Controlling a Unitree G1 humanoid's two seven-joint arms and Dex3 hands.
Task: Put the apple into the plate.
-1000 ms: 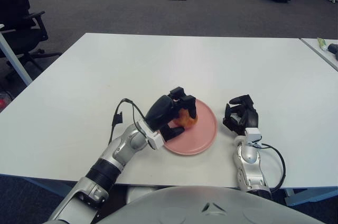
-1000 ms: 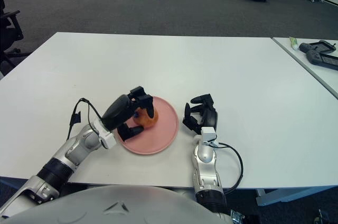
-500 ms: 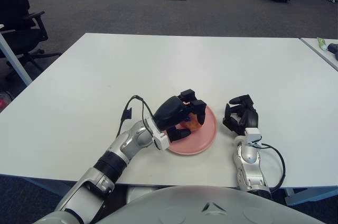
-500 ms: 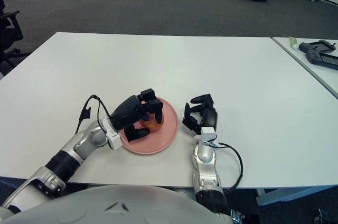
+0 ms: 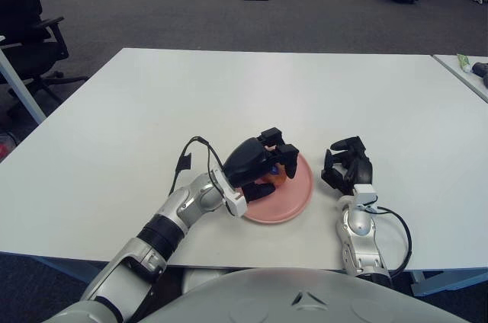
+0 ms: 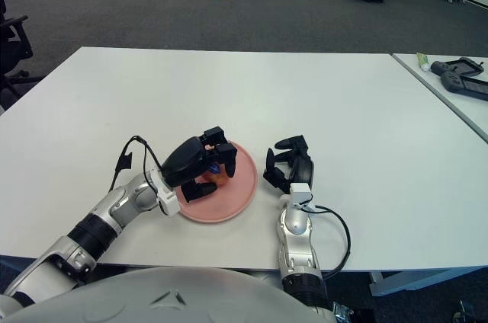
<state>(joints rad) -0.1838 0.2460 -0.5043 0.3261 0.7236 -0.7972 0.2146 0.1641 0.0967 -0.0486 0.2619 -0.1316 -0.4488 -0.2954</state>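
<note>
The apple [image 5: 277,174] sits on the pink plate [image 5: 299,193], mostly hidden under my left hand [image 5: 259,164]. Only a sliver of orange-red skin shows between my dark fingers [image 5: 276,140]. Those fingers curve over and around the fruit, with the thumb side low against the plate's near-left part, but whether they grip the apple or merely cup it I cannot tell — the palm covers the contact. The apple lies in the plate's middle to left part, beneath my palm, and a bare crescent of plate shows to the right of my fingers and along the near rim.

My left forearm runs back from the hand toward the near-left edge of the table [image 5: 152,110], and a black cable [image 5: 191,157] loops up from the wrist just behind the hand.

To the right of the plate, just beside its rim but apart from it, is my right hand [image 5: 347,164]. It points forward with the fingers loosely curled and holds nothing. Its forearm comes up from the table's near edge, with a black wire curving out on its right side.

Beyond my left hand the white table stretches away. An office chair [image 5: 30,30] stands on the grey floor, far off to the left.
</note>
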